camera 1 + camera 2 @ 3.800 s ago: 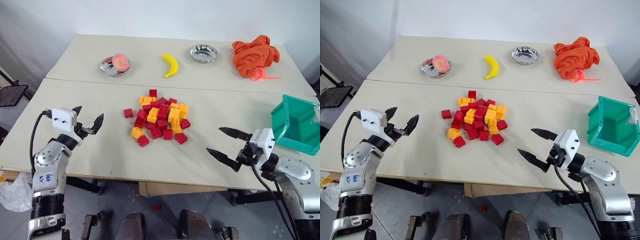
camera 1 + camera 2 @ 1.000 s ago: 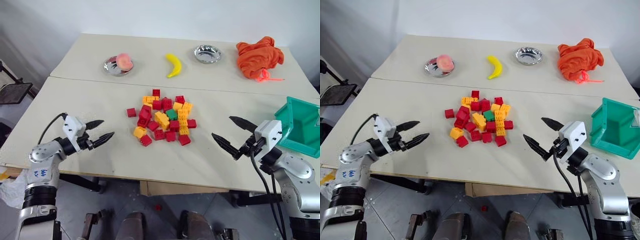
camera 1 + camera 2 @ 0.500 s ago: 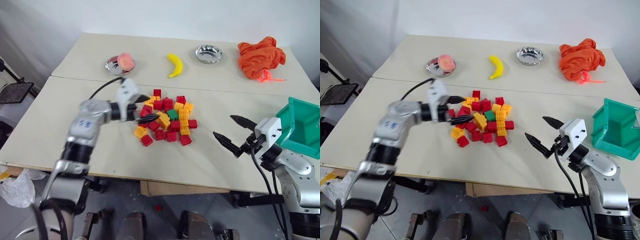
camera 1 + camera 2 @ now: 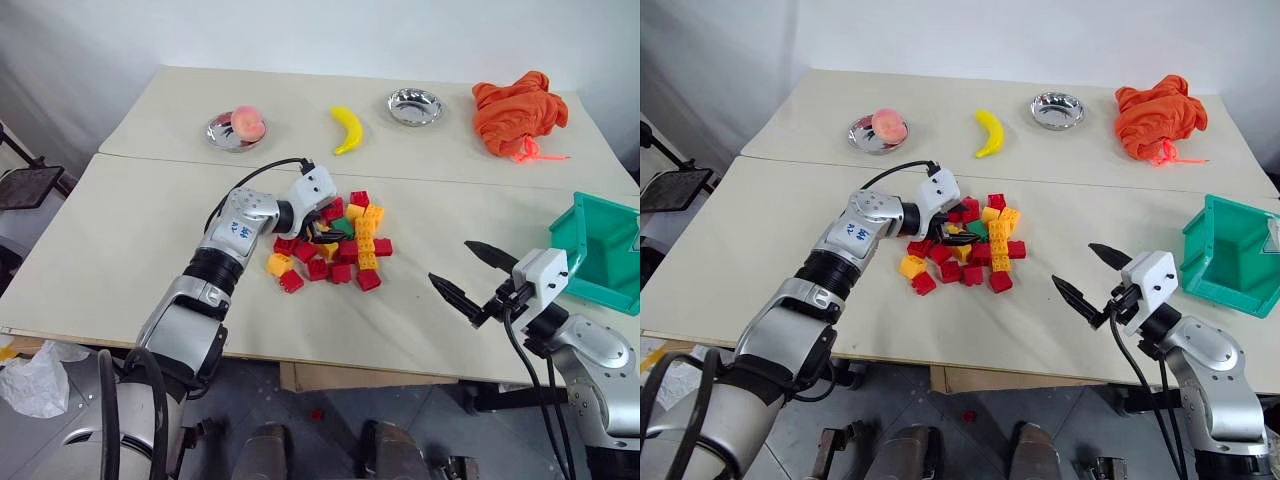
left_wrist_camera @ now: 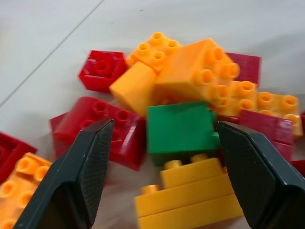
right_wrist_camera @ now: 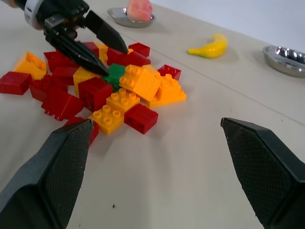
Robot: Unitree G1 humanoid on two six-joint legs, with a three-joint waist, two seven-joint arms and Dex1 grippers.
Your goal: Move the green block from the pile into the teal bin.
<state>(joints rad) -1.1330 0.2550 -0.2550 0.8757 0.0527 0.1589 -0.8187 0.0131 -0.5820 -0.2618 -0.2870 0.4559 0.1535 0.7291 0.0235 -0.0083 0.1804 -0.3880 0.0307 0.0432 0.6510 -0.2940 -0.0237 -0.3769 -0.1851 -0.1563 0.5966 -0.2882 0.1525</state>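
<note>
Left gripper (image 5: pixel 159 157) open, textured black fingers straddling the green block (image 5: pixel 179 130), centre frame, smooth studded plastic in the pile (image 4: pixel 335 240). Right gripper (image 4: pixel 472 275) open, lower right. Teal bin (image 4: pixel 600 262) right edge.

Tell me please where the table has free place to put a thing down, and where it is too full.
Free: the front strip between the pile and the right gripper, the near-left part beside the left arm, and the gap between the banana and the empty bowl. Crowded: the pile itself, where the left gripper straddles the green block, bricks pressed all around it.
</note>
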